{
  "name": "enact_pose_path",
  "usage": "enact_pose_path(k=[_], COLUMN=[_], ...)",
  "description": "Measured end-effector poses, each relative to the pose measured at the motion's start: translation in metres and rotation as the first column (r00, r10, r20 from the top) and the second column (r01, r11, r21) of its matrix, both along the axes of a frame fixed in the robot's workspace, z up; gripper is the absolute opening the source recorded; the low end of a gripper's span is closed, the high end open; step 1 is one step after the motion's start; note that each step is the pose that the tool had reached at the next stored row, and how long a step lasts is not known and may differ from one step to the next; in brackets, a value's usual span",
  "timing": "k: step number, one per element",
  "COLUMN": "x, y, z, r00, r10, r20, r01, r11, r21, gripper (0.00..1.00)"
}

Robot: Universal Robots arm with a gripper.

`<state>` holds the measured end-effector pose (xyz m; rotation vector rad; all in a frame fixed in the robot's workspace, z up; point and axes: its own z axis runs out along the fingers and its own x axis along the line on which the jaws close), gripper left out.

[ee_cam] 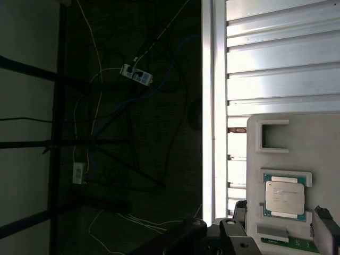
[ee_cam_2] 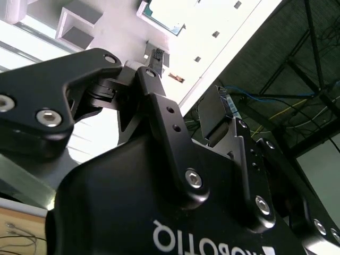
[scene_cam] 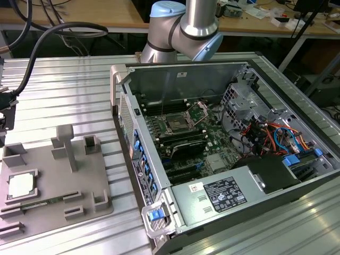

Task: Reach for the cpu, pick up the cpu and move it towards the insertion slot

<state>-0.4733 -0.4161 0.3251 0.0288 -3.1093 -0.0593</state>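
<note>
The cpu (scene_cam: 21,185) is a small square chip with a silvery top. It lies flat in a recess of a grey holder plate (scene_cam: 79,175) at the exterior view's left, and the first wrist view has the cpu (ee_cam: 285,195) a short way off. The insertion slot (scene_cam: 175,125) is a dark square socket on the green board inside the open computer case. In the second wrist view my black gripper (ee_cam_2: 156,106) stands open with nothing between its fingers, and the cpu (ee_cam_2: 162,16) lies beyond it, apart from the fingers.
A narrow green memory stick (scene_cam: 48,201) lies on the same holder plate next to the cpu. The case's raised metal walls (scene_cam: 127,114) stand between plate and socket. Cables and drive cages (scene_cam: 265,133) fill the case's right side. The arm's base (scene_cam: 180,26) rises behind the case.
</note>
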Motion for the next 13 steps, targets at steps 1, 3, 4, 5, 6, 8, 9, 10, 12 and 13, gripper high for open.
enact_pose_path(k=[1, 3, 4, 5, 6, 8, 9, 10, 12, 13], x=[0.0, 0.0001, 0.0, 0.0, 0.0, 0.0, 0.0, 0.0, 0.0001, 0.0], y=[0.0, 0.0, 0.0, 0.0, 0.0, 0.0, 0.0, 0.0, -0.0001, -0.0001], z=[0.0, -0.0005, -0.0014, -0.0022, -0.0034, -0.0072, -0.0089, -0.0116, -0.0151, -0.0164], r00=[1.0, 1.0, 1.0, 1.0, 1.0, 1.0, 1.0, 1.0, 1.0, 1.0], r10=[0.0, 0.0, 0.0, 0.0, 0.0, 0.0, 0.0, 0.0, 0.0, 0.0], r20=[0.0, -0.0001, 0.0001, 0.0, 0.0001, 0.0, 0.0, 0.0, 0.0, -0.0001], r01=[0.0, 0.0, 0.0, 0.0, 0.0, 0.0, 0.0, 0.0, 0.0, 0.0], r11=[1.0, 1.0, 1.0, 1.0, 1.0, 1.0, 1.0, 0.9999, 0.9998, 0.9998], r21=[0.0001, 0.0002, 0.0004, 0.0007, 0.0017, 0.006, 0.0082, 0.0119, 0.0192, 0.0223], gripper=[0.55, 0.55, 0.55, 0.55, 0.55, 0.55, 0.55, 0.55, 0.55, 0.55])
